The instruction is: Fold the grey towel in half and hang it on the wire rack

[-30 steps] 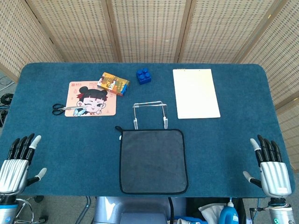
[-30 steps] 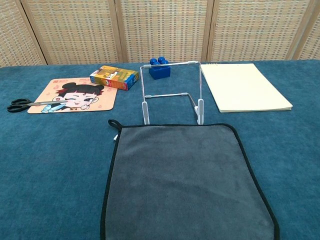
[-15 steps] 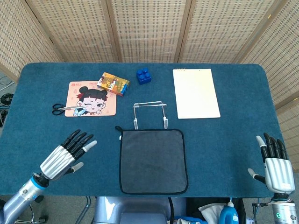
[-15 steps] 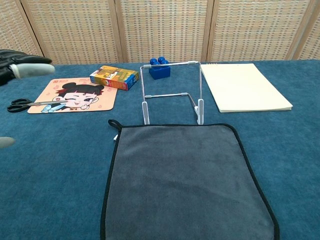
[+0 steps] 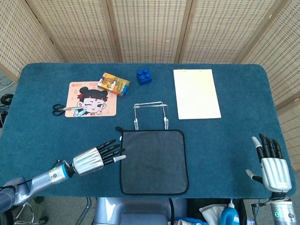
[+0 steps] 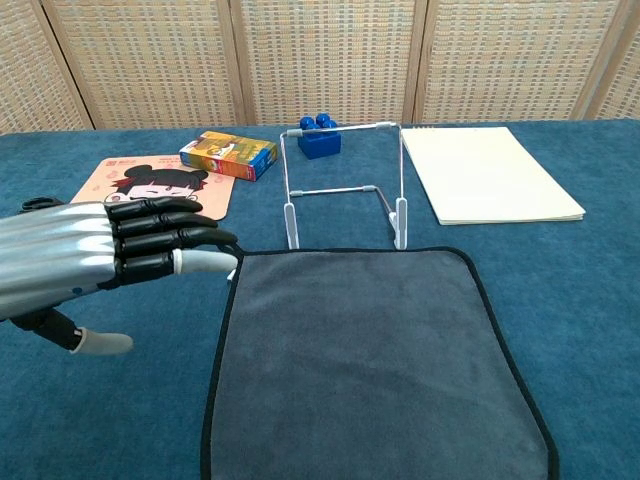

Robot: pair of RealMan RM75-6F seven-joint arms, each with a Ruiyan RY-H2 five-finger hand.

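Observation:
The grey towel [image 5: 153, 161] [image 6: 365, 365] lies flat and unfolded at the table's front middle. Just behind its far edge stands the wire rack [image 5: 150, 114] [image 6: 344, 185], upright and bare. My left hand [image 5: 96, 158] [image 6: 110, 252] is open, fingers stretched out towards the towel's left edge, its fingertips [image 5: 117, 151] just short of the hem and holding nothing. My right hand [image 5: 270, 165] hovers open at the table's front right corner, far from the towel; the chest view does not show it.
A cartoon mouse pad [image 5: 91, 99] with scissors [image 5: 63, 109] on its left edge lies at the back left. Behind the rack are a colourful box [image 5: 113, 84] and a blue block [image 5: 144, 75]. A cream notepad [image 5: 196, 93] lies at the back right.
My left hand has swept from the front left corner rightwards to the towel's left edge. My right hand has barely shifted. Towel and rack are unmoved.

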